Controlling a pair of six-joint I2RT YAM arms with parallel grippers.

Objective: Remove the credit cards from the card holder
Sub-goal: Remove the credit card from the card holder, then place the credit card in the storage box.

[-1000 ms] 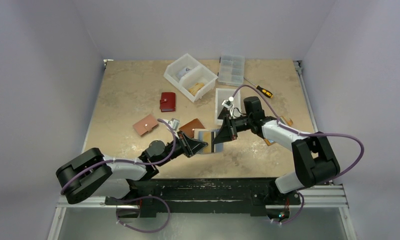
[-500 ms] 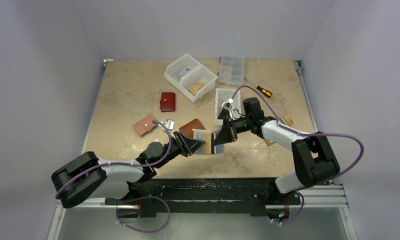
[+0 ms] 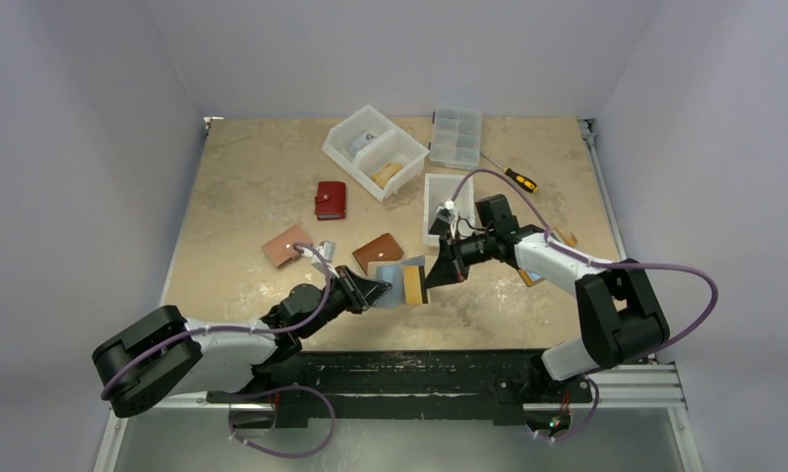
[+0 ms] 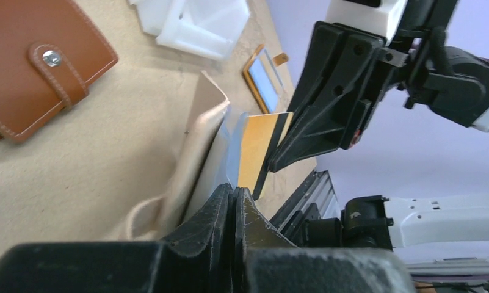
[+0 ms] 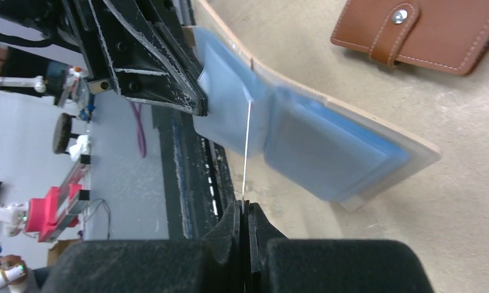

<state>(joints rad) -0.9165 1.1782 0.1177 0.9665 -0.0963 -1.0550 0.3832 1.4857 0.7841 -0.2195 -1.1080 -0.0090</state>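
Since a moment ago the arms have drawn apart. The left fingers (image 4: 229, 207), clamped shut on a pale blue sleeve of the tan card holder (image 5: 333, 146), have pulled back. The right fingers (image 5: 239, 217) are pinched tight on the gold, black-striped credit card (image 4: 257, 152), now mostly clear of its pocket and, I judge, nearly free. The brown snap wallet lies close beyond both fingers. There is open room behind them, short of the table edge.
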